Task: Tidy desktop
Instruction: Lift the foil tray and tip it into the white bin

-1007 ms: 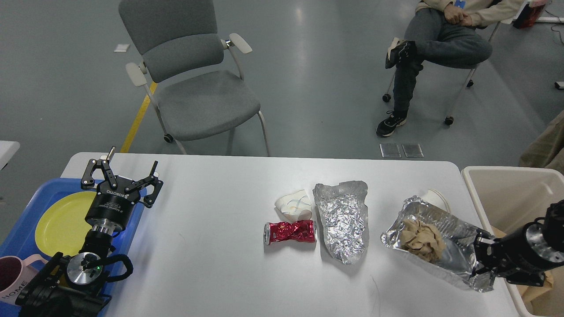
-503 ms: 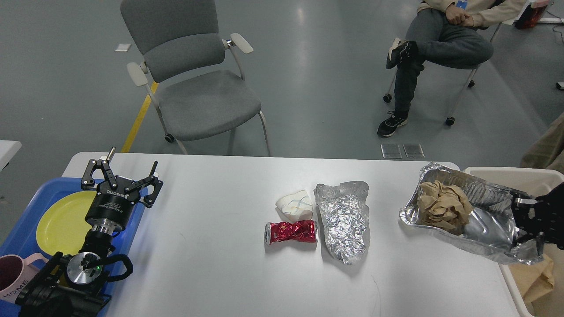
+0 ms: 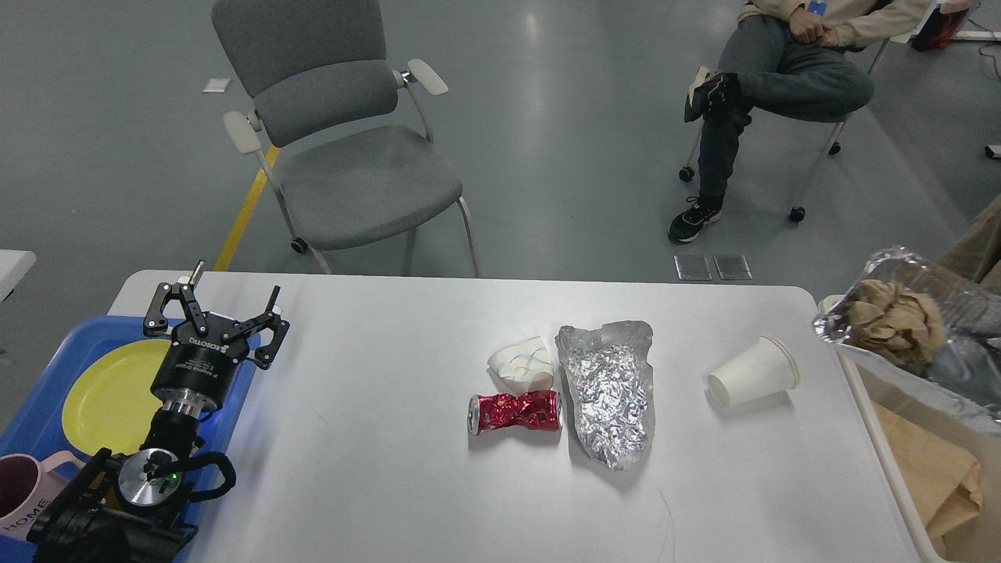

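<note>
- The desktop (image 3: 391, 485) fills the lower middle of the view; a white paper cup (image 3: 755, 381), hidden a second ago, now lies there on its side.
- The foil tray (image 3: 931, 328) with crumpled brown paper (image 3: 891, 320) has risen over the beige bin (image 3: 868, 407).
- The right gripper has left view.
- The left gripper (image 3: 219, 309) stays spread wide above the blue tray (image 3: 47, 367).

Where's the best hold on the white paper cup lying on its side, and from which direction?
Take the paper cup across its middle wall, coming straight down from above. It lies tipped on the desktop, rim pointing right toward the bin, base toward the foil bag. The fingers should probably close across the narrow width, lightly, since the thin wall looks likely to crush. The space around it looks open enough.
</note>
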